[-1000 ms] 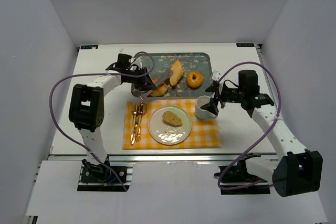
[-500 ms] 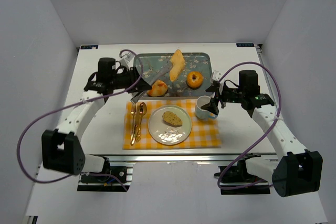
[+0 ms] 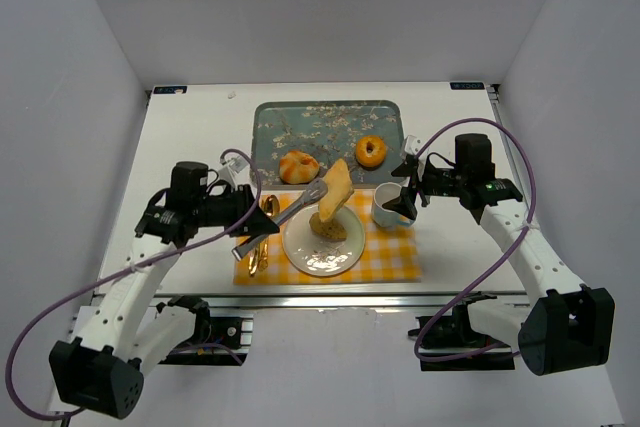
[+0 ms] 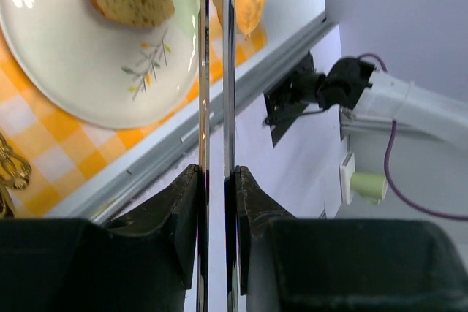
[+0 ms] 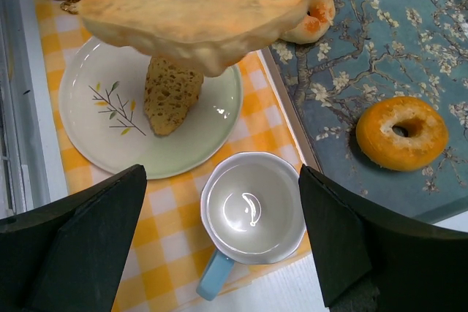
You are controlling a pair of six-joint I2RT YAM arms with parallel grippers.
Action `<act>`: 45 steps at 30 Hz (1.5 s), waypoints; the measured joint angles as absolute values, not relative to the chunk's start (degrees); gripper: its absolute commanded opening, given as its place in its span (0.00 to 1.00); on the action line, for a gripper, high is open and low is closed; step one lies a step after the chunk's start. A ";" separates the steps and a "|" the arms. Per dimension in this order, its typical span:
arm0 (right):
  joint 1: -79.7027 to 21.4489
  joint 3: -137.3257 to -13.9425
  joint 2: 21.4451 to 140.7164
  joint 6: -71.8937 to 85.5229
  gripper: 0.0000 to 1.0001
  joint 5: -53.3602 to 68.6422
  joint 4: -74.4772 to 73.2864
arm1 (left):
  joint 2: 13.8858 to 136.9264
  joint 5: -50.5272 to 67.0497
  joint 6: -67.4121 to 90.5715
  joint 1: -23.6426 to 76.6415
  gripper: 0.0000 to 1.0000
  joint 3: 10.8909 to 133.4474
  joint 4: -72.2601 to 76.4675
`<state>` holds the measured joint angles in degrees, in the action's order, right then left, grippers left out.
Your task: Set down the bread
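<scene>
Task thing: bread slice (image 5: 197, 20), long and flat, up in the air over the plate (image 5: 80, 129), clear of it as far as I can tell.
Held by: tongs (image 3: 290, 215), tips nipping the slice (exact bite spot is hard to read).
Left gripper (image 4: 216, 180): jaws squeezed together on the tongs' two arms. It sits over the left end of the placemat (image 3: 395, 252).
Right gripper (image 3: 408, 190): jaws wide apart, nothing in them, hovering over the cup (image 5: 252, 210).
Plate contents: one smaller bread piece (image 5: 172, 93) lying right of centre. The leaf-pattern side is bare.
Tray (image 3: 330, 122): roll (image 3: 298, 166) and donut (image 3: 371, 151) on it, apart from the slice.
Other: gold cutlery (image 3: 255, 247) on the placemat, left of the plate, all on the white bench (image 3: 180, 147).
Step, judged: carry looks done; lowering and letting go remain.
Handling, judged: light, fairly stiff, with a dry crust that crumbles. Smooth metal tips may slip on it, and a hard squeeze could crack it.
Where to hold, judged: across the flat faces, nearer the middle so it cannot pivot.
Risk, judged: the slice lands on the smaller piece and slides off the rim, or the tongs clip the cup.
</scene>
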<state>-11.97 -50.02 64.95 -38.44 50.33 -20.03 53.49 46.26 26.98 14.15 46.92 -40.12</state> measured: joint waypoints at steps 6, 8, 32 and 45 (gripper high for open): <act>-11.94 -50.02 64.95 -38.59 0.89 50.59 -20.08 | 49.15 46.72 26.41 16.60 0.00 42.46 -46.33; -11.97 -50.02 64.95 -38.59 0.89 50.76 -20.08 | 48.97 46.57 26.72 17.50 0.00 41.01 -47.33; -11.94 -50.00 64.95 -38.59 0.89 50.81 -20.47 | 52.45 39.29 27.31 22.52 0.51 38.94 -50.24; -11.94 -49.71 64.93 -38.59 0.89 50.81 -20.49 | 48.99 37.87 28.14 22.63 0.51 39.68 -51.11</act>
<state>-11.94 -49.71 64.93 -38.59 50.81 -20.49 48.99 37.87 28.14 22.63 39.68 -51.11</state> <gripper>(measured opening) 0.895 0.514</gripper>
